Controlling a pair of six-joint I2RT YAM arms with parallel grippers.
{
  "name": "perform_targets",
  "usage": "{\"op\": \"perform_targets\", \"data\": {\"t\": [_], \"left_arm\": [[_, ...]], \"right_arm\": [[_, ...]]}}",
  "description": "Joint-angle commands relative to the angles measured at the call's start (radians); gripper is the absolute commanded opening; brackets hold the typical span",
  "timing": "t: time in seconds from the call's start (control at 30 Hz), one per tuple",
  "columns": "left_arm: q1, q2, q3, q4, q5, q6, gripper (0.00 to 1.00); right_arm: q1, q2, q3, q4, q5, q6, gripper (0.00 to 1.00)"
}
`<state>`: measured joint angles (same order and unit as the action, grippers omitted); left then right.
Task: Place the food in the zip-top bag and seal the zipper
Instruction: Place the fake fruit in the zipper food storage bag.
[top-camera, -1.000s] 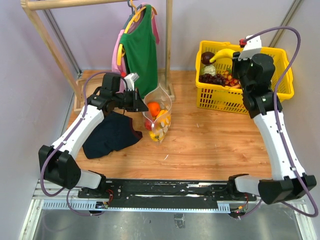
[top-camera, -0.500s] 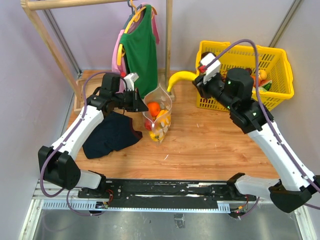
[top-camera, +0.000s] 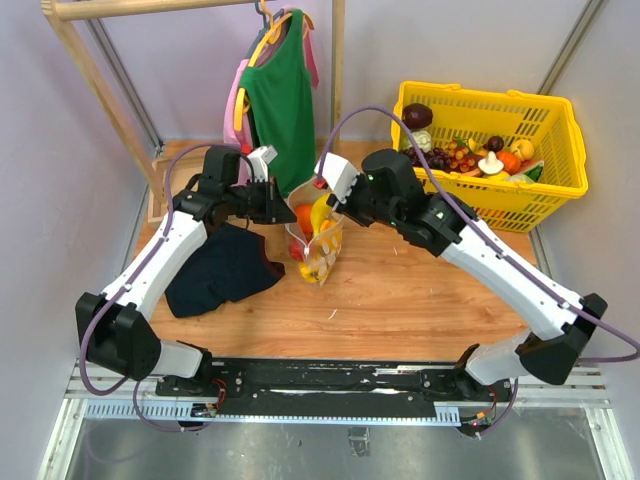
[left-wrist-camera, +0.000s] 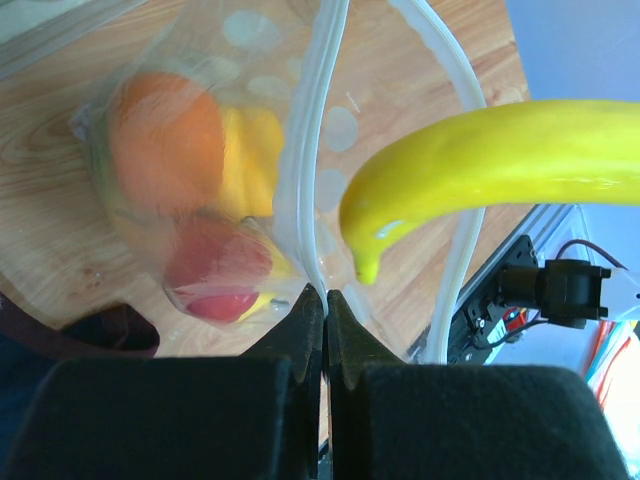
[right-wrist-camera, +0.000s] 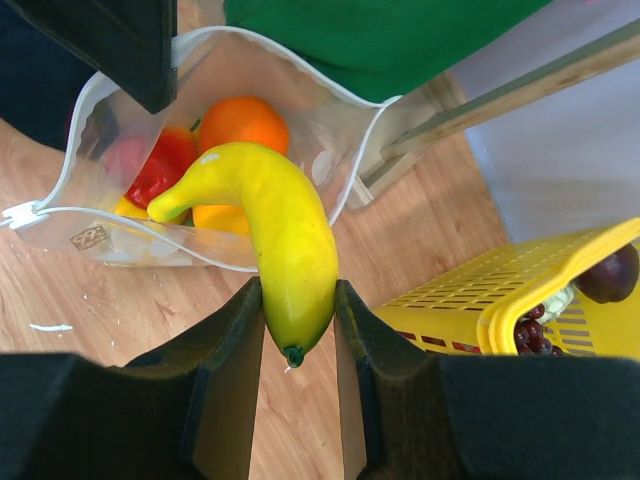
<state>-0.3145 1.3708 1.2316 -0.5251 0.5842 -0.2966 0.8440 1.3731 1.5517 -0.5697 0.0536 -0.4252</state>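
One banana (right-wrist-camera: 285, 225) in right end effector (right-wrist-camera: 298, 292), over zip-top bag (right-wrist-camera: 332, 150) mouth; left end effector (left-wrist-camera: 325, 298) pinching rim.

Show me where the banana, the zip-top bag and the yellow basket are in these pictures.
banana (right-wrist-camera: 285, 225), right wrist view, middle of its body.
zip-top bag (right-wrist-camera: 335, 160), right wrist view, clear side wall.
yellow basket (top-camera: 490, 95), top external view, far rim.

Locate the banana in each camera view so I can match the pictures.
Top external: banana at centre, over the zip-top bag's mouth.
Left wrist: banana across the right half, tip pointing down-left.
Right wrist: banana at centre, held by the right gripper.
Shared landmark: the orange inside the bag.
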Motion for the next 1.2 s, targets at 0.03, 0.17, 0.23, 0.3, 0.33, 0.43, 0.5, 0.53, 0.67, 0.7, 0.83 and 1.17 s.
{"op": "perform_targets", "data": {"t": [0.03, 0.17, 0.23, 0.3, 0.33, 0.43, 0.5, 0.53, 0.67, 0.7, 0.83, 1.17], "left_arm": [[0.007, -0.035, -0.012, 0.031, 0.033, -0.001, 0.0], [0.008, -0.038, -0.013, 0.035, 0.039, -0.001, 0.0], [0.008, -0.039, -0.013, 0.036, 0.04, -0.001, 0.0], [0.007, -0.036, -0.013, 0.036, 0.042, 0.0, 0.0], [0.007, -0.036, -0.013, 0.037, 0.043, -0.001, 0.0], [0.007, -0.036, -0.015, 0.039, 0.047, -0.003, 0.0], [0.007, -0.036, -0.015, 0.041, 0.05, -0.004, 0.0], [0.007, -0.035, -0.016, 0.041, 0.052, -0.005, 0.0], [0.006, -0.036, -0.017, 0.044, 0.058, -0.006, 0.0], [0.007, -0.036, -0.017, 0.045, 0.057, -0.006, 0.0], [0.008, -0.035, -0.018, 0.046, 0.061, -0.007, 0.0], [0.008, -0.035, -0.019, 0.049, 0.066, -0.011, 0.0]], "right_arm": [[0.024, 0.068, 0.094, -0.094, 0.018, -0.054, 0.01], [0.023, 0.147, 0.155, -0.163, -0.013, -0.065, 0.01], [0.023, 0.189, 0.194, -0.221, -0.034, -0.066, 0.01], [0.023, 0.227, 0.228, -0.269, -0.048, -0.069, 0.01], [0.024, 0.247, 0.244, -0.291, -0.051, -0.071, 0.01], [0.023, 0.302, 0.29, -0.349, -0.074, -0.078, 0.01], [0.022, 0.332, 0.318, -0.368, -0.102, -0.085, 0.02], [0.022, 0.343, 0.324, -0.37, -0.118, -0.088, 0.03], [0.005, 0.398, 0.355, -0.378, -0.172, -0.092, 0.11], [0.001, 0.414, 0.368, -0.382, -0.173, -0.09, 0.14], [-0.009, 0.468, 0.414, -0.37, -0.107, -0.071, 0.37], [-0.007, 0.413, 0.387, -0.202, 0.029, 0.026, 0.68]]}}
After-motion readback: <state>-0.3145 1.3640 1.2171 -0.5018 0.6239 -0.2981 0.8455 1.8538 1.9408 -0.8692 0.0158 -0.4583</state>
